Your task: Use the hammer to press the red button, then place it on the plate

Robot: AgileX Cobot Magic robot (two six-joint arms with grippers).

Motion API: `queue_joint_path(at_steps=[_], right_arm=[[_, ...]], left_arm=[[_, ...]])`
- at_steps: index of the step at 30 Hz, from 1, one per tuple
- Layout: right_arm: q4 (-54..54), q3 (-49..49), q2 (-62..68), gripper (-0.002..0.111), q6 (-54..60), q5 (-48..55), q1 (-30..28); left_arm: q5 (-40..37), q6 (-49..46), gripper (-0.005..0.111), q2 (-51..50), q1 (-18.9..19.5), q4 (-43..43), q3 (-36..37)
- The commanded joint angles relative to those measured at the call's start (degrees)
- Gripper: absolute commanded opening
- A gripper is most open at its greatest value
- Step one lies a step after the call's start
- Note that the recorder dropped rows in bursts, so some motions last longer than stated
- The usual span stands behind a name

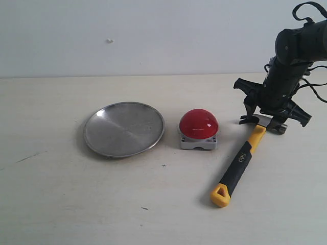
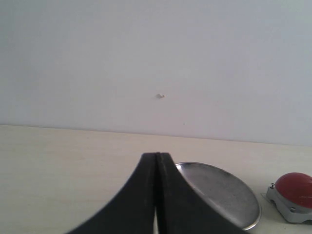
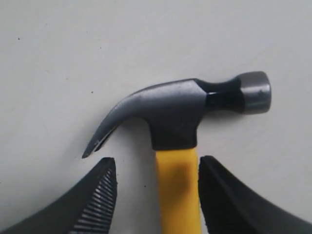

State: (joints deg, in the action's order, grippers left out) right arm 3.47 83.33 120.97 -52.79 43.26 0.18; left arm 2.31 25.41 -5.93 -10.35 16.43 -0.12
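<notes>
The hammer (image 1: 238,163) lies flat on the table at the right, its dark head (image 3: 181,112) far from me and its yellow-and-black handle pointing toward the near edge. My right gripper (image 1: 263,117) hangs open over the head end, one finger on each side of the yellow neck (image 3: 177,190), with a gap to each. The red button (image 1: 199,124) stands on its grey base in the middle, left of the hammer. Left of that lies the silver plate (image 1: 124,128). My left gripper (image 2: 157,161) is shut on nothing; the plate (image 2: 229,192) and the button (image 2: 295,189) show beyond it.
The pale tabletop (image 1: 61,194) runs back to a plain light wall (image 1: 153,35). Black cables (image 1: 314,84) hang behind the right arm at the far right edge.
</notes>
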Motion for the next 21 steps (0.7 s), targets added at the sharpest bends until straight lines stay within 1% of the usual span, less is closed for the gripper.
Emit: queue_joint_path(at_steps=[1,6,21], right_arm=[[0.04,0.43,-0.07,0.051,1.77,2.7,-0.36],[-0.28,0.43,-0.07,0.051,2.11,5.46,-0.9],[-2.09,0.54,-0.07,0.051,2.6,4.41,-1.01]], left_arm=[[0.06,-0.19,0.0,0.29,-0.43,-0.32,0.12],[0.06,-0.19,0.0,0.29,-0.43,-0.32,0.12],[0.06,-0.19,0.0,0.29,-0.43,-0.32,0.12]])
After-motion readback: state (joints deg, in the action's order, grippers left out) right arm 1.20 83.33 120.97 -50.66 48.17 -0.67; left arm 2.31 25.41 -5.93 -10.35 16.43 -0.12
